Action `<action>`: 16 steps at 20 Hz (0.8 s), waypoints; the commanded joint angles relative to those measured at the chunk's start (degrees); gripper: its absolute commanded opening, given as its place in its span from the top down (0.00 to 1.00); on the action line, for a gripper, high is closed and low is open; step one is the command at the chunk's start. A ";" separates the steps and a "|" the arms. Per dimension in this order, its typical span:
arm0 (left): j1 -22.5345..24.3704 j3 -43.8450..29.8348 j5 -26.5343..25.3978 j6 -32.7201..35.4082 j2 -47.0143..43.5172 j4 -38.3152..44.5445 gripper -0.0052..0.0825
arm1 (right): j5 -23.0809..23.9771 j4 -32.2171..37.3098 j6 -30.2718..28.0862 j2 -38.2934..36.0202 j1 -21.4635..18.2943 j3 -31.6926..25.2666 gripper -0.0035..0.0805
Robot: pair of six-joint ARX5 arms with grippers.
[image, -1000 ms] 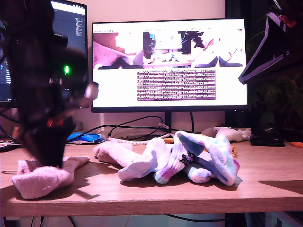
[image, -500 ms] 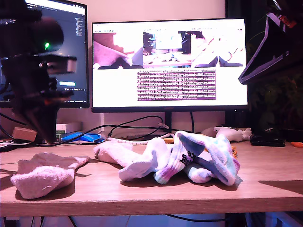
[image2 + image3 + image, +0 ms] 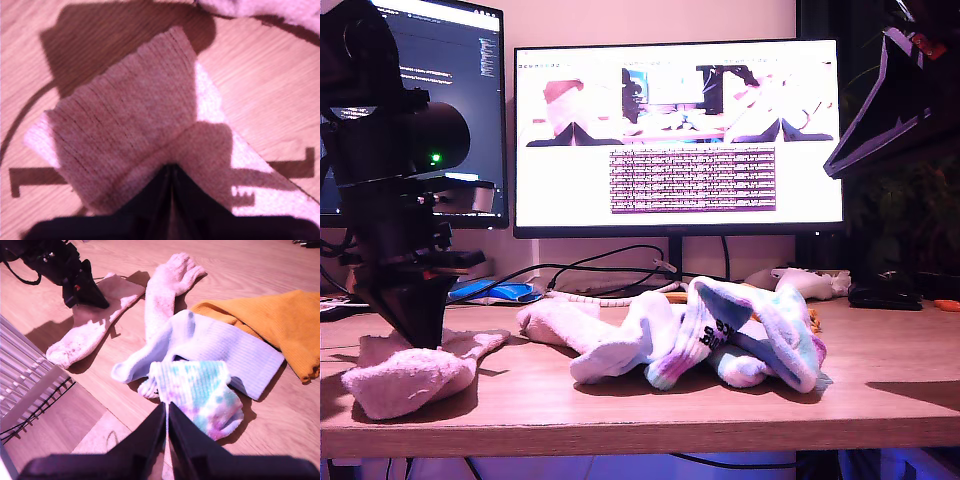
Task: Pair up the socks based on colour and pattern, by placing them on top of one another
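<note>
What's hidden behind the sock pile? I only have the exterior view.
Observer: A mustard-yellow sock lies flat on the table behind it; the second wrist view shows it.
Operator: Is my first gripper open over the fluffy pink sock?
Observer: No. The first wrist view shows its jaws together, with the tips at the sock's ribbed cuff.
Operator: And my second gripper?
Observer: Its jaws are together too, holding nothing, high above the tie-dye sock.
</note>
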 commanded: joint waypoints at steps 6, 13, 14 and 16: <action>-4.09 -1.22 5.14 -1.40 3.61 1.49 0.96 | -0.22 0.55 -0.02 0.33 0.26 -0.31 0.97; -3.15 2.91 4.76 -0.52 1.14 -3.52 0.96 | -0.22 0.50 -0.02 0.33 0.26 -0.31 0.97; -3.15 3.63 4.74 0.28 0.24 -3.89 0.96 | -0.22 0.52 -0.02 0.33 0.26 -0.31 0.97; -3.17 4.70 4.98 1.77 -1.22 -3.50 0.96 | -0.22 0.52 -0.02 0.33 0.26 -0.31 0.97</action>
